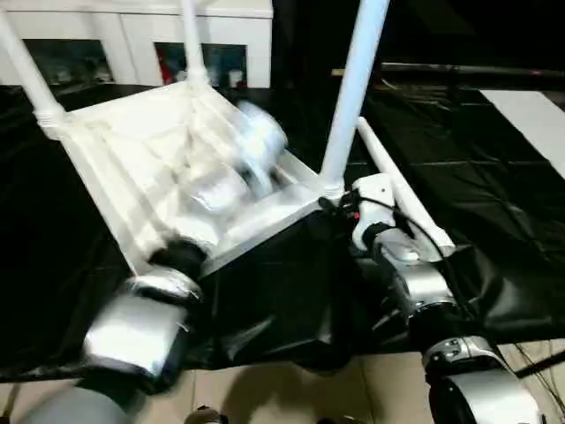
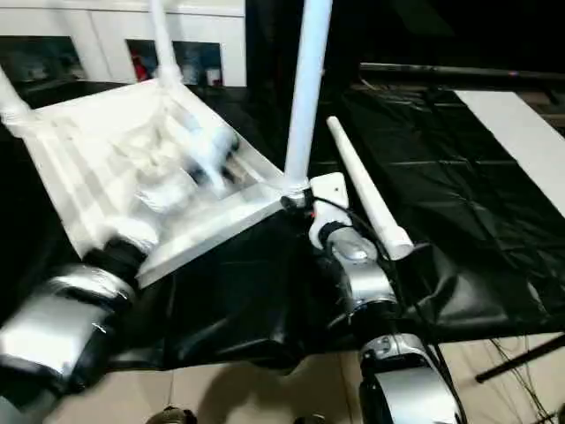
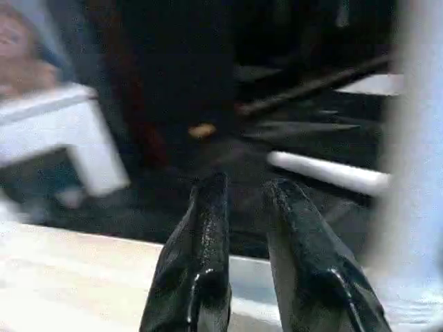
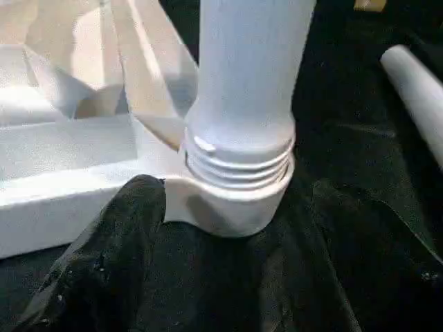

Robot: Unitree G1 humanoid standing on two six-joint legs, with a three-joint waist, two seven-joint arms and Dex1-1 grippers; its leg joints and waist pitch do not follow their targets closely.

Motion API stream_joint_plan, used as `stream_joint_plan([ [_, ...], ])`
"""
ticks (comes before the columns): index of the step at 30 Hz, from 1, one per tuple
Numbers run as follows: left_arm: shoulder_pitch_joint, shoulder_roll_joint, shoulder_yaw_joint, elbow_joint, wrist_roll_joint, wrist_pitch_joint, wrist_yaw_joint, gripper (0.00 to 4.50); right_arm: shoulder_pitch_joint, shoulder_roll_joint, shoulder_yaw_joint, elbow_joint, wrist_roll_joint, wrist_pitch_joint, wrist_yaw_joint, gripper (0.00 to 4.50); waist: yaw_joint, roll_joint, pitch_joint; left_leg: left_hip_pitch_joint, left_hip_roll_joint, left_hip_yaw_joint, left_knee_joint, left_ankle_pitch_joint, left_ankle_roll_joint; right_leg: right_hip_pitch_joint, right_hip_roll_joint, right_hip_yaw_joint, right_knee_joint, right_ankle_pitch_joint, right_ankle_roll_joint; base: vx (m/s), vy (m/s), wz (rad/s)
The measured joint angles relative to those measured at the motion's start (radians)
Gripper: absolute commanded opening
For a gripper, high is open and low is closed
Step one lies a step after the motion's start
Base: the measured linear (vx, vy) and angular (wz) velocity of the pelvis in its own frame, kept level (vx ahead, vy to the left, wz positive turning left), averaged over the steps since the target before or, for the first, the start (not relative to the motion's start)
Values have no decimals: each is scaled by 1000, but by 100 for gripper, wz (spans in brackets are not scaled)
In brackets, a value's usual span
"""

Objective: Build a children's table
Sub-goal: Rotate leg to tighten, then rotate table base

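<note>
The children's table lies upside down on a black sheet, its ribbed white tabletop (image 1: pixel 132 150) tilted. Legs stand in the far sockets (image 1: pixel 26 71) (image 1: pixel 190 40). Another leg (image 1: pixel 353 88) stands in the near right corner socket (image 4: pixel 235 200), its thread showing above the rim. One loose leg (image 1: pixel 402 190) lies on the sheet to the right. My right gripper (image 1: pixel 337 205) is at that socket, jaws open, one black finger (image 4: pixel 111 256) beside the socket. My left gripper (image 3: pixel 246 185) hovers over the tabletop's edge, blurred, jaws a little apart with nothing between them.
A white glass-door cabinet (image 1: pixel 132 35) stands behind the table. The black sheet (image 1: pixel 494 185) covers the ground, with a white panel (image 1: pixel 538 115) at the far right. Tiled floor (image 1: pixel 309 389) shows at the near edge. A dark bar (image 2: pixel 459 71) runs along the back.
</note>
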Motion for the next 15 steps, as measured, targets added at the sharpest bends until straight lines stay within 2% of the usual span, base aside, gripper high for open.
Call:
stream_joint_plan([
  [4, 131, 166, 8, -210, 3, 197, -174, 96, 2, 7, 37, -1, -10, 49, 45, 368, 5, -2, 1, -2, 1, 0, -1, 0, 0, -2, 0, -1, 0, -1, 0, 0, 0, 0],
  [7, 217, 283, 19, -331, 8, 325, -223, 96, 1, 21, 55, -6, -12, 72, 54, 368, 10, -11, 4, -2, 2, 0, 0, 0, -1, -2, 0, -1, 1, -1, 0, 0, 0, 0],
  [9, 295, 432, 22, -431, 45, 414, -275, 96, -2, 31, 64, -5, -15, 75, 54, 368, 1, -21, 4, -1, 2, 0, 0, 0, -1, -2, 0, -1, 2, -1, 0, 0, 0, 0],
  [11, 356, 530, 29, -497, 78, 489, -297, 96, -13, 25, 61, 15, -20, 74, 51, 368, 1, -26, 4, 0, 2, 0, 0, 1, -2, -1, 0, 0, 2, -1, 0, 0, 0, 0],
  [15, 461, 640, 9, -593, 176, 653, -324, 96, -81, 53, 57, 116, -25, 69, 37, 368, 5, -36, 2, 1, 2, -1, 1, 2, -4, 1, 0, 1, 4, -1, 0, 0, 0, 0],
])
